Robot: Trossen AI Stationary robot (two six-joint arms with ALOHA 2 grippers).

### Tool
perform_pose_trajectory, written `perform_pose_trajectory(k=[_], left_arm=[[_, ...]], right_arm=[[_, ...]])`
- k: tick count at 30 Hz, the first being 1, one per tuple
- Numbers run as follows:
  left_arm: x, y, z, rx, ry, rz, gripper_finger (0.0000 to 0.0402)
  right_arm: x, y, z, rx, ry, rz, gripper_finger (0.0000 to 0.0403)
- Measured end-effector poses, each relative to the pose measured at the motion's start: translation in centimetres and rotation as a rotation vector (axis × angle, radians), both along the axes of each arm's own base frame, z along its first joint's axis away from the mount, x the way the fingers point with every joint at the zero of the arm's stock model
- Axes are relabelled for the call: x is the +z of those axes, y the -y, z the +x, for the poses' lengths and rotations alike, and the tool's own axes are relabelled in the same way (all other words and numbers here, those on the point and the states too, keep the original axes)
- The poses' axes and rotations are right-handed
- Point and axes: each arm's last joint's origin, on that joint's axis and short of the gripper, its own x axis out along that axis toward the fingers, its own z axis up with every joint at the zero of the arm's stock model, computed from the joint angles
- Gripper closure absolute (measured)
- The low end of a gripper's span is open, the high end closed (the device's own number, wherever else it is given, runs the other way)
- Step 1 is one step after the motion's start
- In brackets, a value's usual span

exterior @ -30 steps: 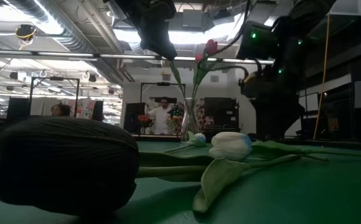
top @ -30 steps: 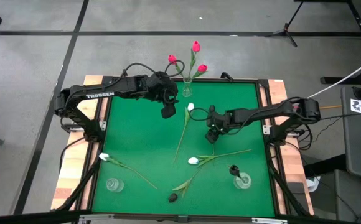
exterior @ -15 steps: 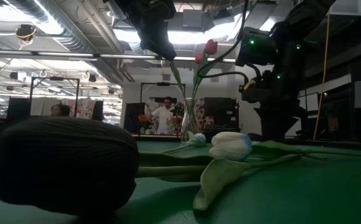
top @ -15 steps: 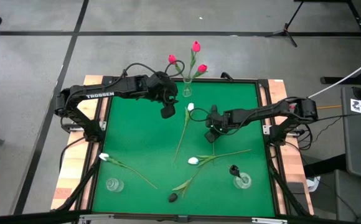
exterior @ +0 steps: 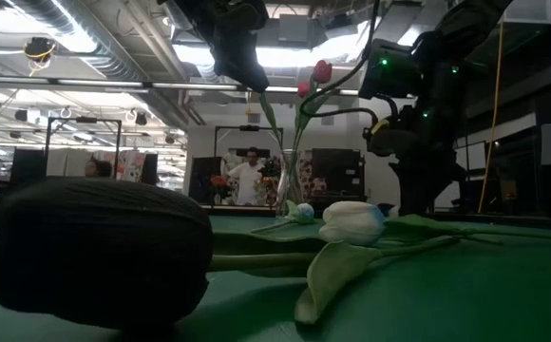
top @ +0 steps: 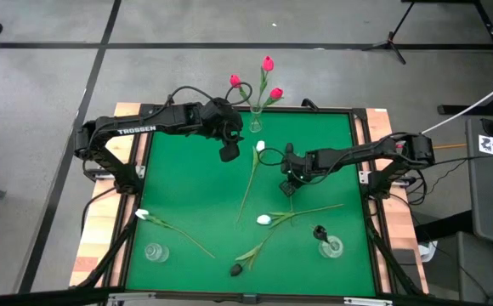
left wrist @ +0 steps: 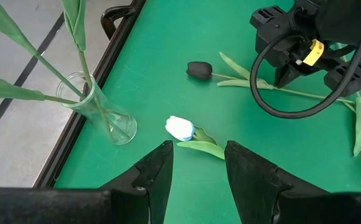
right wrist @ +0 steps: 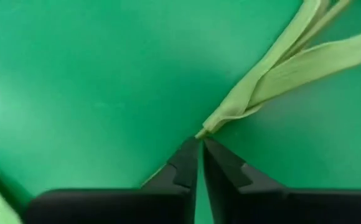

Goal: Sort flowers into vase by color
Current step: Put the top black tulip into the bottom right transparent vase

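In the right wrist view, the right gripper (right wrist: pixel 200 148) has its jaws pressed almost together, with the thin stem of a black tulip (left wrist: pixel 199 70) under the tips. That tulip's leaves (right wrist: pixel 280 68) run on toward the upper right of the frame.

In the high view we count from the lower edge upward. There are two black tulips: one lying at bottom centre (top: pixel 236 269) and one standing in the lower-right vase (top: pixel 331 247). Three white tulips (top: pixel 264 219) lie on the green mat (top: pixel 187 178). Three pink-red tulips (top: pixel 267 63) stand in the top-centre vase (top: pixel 255 124). A third vase (top: pixel 154 252) stands at lower left.

The right arm reaches in level from the right edge. The left gripper (left wrist: pixel 196 168) hangs at upper centre with its jaws spread.
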Motion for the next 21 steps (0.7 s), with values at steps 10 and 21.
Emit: perform_pose_trajectory(k=[10,21], left_arm=[[0.0,0.0,0.0,-0.004,-0.001,0.003,0.0258],[0.0,0.0,0.0,-0.014,-0.006,0.013,0.0258]], right_arm=[[0.0,-0.5,0.1,0.019,0.006,0.053,0.0214],[-1.5,-0.4,0.6,-0.119,-0.035,0.046,0.0147]])
